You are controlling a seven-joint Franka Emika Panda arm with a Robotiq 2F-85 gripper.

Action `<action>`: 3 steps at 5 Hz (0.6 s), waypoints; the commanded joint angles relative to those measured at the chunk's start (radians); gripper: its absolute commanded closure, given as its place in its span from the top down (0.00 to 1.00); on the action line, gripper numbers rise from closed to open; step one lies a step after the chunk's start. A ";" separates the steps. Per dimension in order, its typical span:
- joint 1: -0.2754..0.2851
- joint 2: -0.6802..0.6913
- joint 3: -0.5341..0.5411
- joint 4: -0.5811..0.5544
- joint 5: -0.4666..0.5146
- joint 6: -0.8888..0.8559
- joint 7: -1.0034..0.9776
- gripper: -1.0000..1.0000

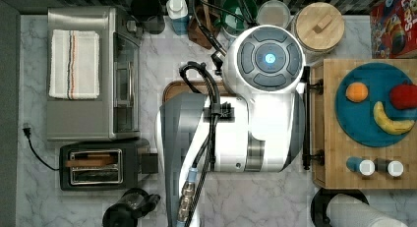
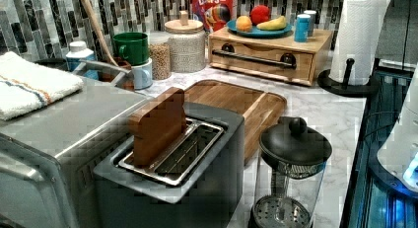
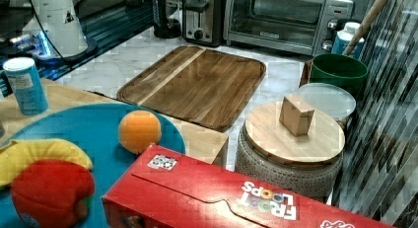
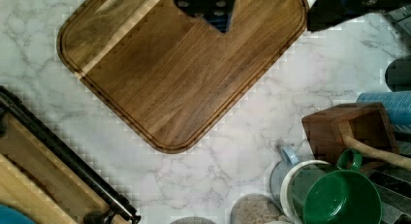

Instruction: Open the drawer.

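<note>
The drawer [image 2: 260, 58] is a light wood front set flush in a wooden box [image 1: 344, 160] at the top view's right, with a long black bar handle [image 1: 306, 124] on two brackets. In the wrist view the handle [image 4: 63, 153] runs diagonally along one corner. My gripper [image 4: 269, 8] hangs over the dark brown tray [image 4: 179, 73], well apart from the handle. Its two dark fingers [image 4: 206, 3] stand wide apart with nothing between them. The white arm [image 1: 255, 119] covers the middle of the top view.
A blue plate of fruit [image 1: 366, 124] and shakers sit on the box. Jars, a green mug [image 4: 341, 197] and a utensil holder [image 4: 349, 127] line the back wall. A toaster [image 2: 172, 154], toaster oven [image 1: 88, 74], French press [image 2: 291, 173] and paper towel roll [image 2: 357, 35] ring the counter.
</note>
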 commanded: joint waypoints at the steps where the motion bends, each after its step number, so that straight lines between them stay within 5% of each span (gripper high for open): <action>1: 0.000 0.000 0.000 0.000 0.000 0.000 -0.001 1.00; 3: -0.019 -0.049 -0.019 -0.113 0.006 0.094 -0.230 1.00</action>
